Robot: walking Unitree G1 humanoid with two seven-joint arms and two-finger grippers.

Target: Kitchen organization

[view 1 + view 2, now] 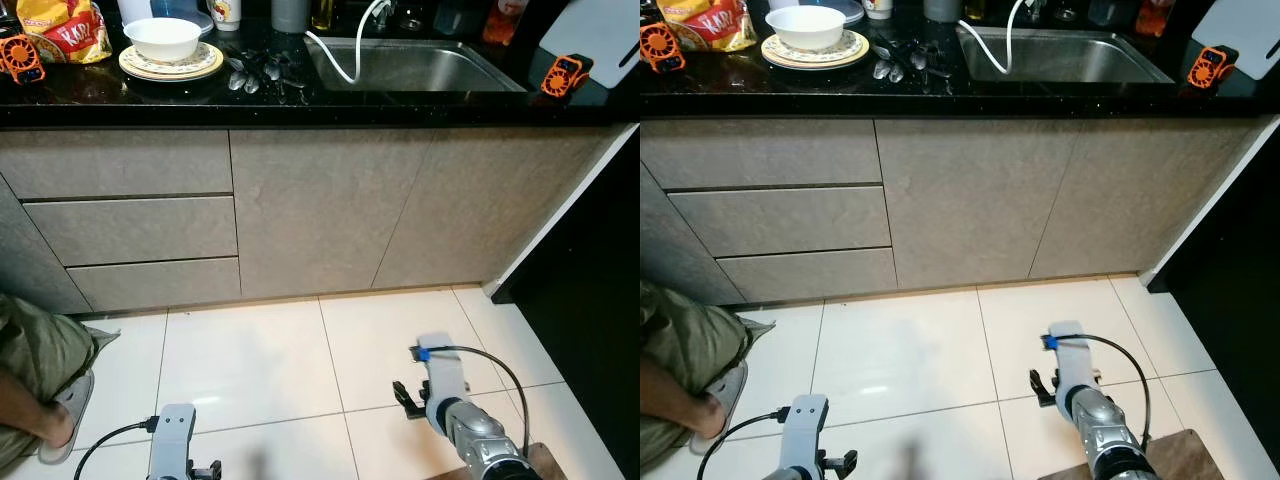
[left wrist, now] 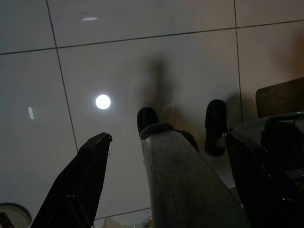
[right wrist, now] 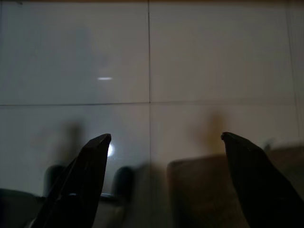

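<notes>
On the black countertop (image 1: 420, 105) a white bowl (image 1: 162, 38) sits on stacked plates (image 1: 172, 65). Loose spoons (image 1: 255, 72) lie between the plates and the steel sink (image 1: 420, 68), into which a white hose (image 1: 345, 50) hangs. Both silver arms hang low over the floor tiles, the left arm (image 1: 172, 440) and the right arm (image 1: 445, 390). In the left wrist view my left gripper (image 2: 167, 137) is open above the tiles, with nothing in it. In the right wrist view my right gripper (image 3: 165, 137) is open too and holds nothing.
A snack bag (image 1: 68, 28) and two small orange fans (image 1: 20, 57) (image 1: 565, 75) sit on the counter, with a white cutting board (image 1: 600, 30) at the right. Grey drawers (image 1: 135, 230) and cabinet doors (image 1: 330, 210) face me. A person's leg and slippered foot (image 1: 45, 400) are at the left. A brown mat (image 1: 545, 462) lies at the lower right.
</notes>
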